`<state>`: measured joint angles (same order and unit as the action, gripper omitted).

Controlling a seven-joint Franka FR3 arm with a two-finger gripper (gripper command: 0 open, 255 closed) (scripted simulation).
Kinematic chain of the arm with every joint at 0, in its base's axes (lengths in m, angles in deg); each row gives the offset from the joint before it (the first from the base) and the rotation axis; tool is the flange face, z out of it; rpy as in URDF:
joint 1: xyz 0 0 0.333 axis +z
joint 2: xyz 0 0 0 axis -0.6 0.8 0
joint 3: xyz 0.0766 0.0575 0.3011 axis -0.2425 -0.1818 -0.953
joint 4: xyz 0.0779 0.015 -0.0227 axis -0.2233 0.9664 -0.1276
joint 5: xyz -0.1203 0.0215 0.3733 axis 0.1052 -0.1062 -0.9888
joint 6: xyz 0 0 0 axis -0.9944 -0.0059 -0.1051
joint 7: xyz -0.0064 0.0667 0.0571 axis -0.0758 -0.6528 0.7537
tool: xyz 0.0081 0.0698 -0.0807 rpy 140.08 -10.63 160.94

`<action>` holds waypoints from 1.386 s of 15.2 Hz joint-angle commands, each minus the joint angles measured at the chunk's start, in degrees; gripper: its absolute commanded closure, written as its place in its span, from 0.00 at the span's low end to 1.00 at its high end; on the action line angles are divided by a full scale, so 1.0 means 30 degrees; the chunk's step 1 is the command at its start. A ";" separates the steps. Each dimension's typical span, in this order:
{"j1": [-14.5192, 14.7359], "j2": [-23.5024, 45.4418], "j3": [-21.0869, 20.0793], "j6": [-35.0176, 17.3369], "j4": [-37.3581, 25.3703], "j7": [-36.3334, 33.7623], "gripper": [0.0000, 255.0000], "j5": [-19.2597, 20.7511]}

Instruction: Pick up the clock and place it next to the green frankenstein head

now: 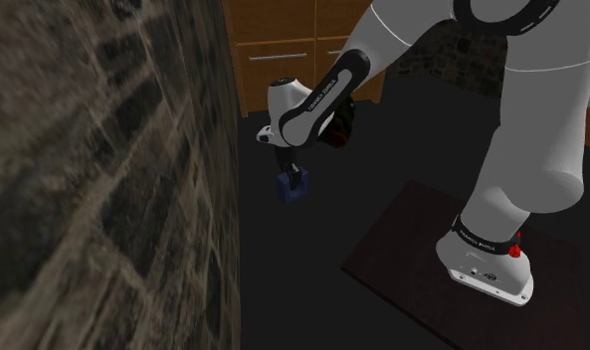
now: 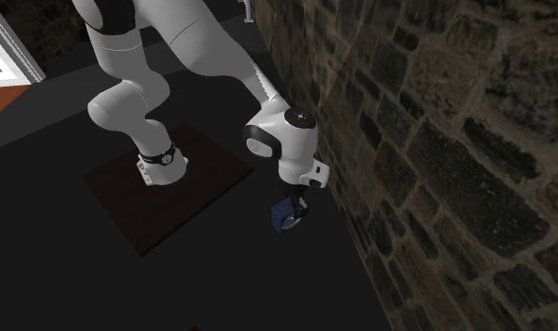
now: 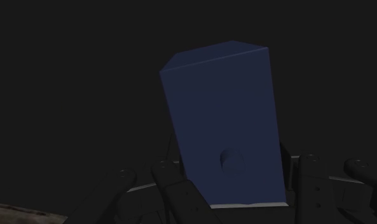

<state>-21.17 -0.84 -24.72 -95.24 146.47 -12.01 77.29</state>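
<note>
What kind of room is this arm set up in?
Likely a house interior, perhaps a kitchen: wooden drawer fronts with bar handles, a rough stone wall and a dark floor. The gripper holds the blue clock.

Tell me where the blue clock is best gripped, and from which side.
Probably across the two flat, parallel side faces of the blue clock, coming from the face with the small knob. Its body is a plain box, so those sides give the fingers flat contact. The gripper clasps it that way now.
</note>
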 commanded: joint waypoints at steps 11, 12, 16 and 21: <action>0.0030 -0.2198 -0.0020 0.2715 -0.0514 -0.0020 1.00 -0.0015; 0.0030 -0.2363 -0.0020 0.2951 -0.0584 -0.0018 1.00 -0.0017; 0.0031 -0.2990 -0.0022 0.3900 -0.0906 -0.0009 1.00 -0.0023; 0.0031 -0.3696 -0.0023 0.5101 -0.1402 0.0001 1.00 -0.0029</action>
<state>-21.10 -11.43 -24.77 -80.66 142.48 -11.97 77.20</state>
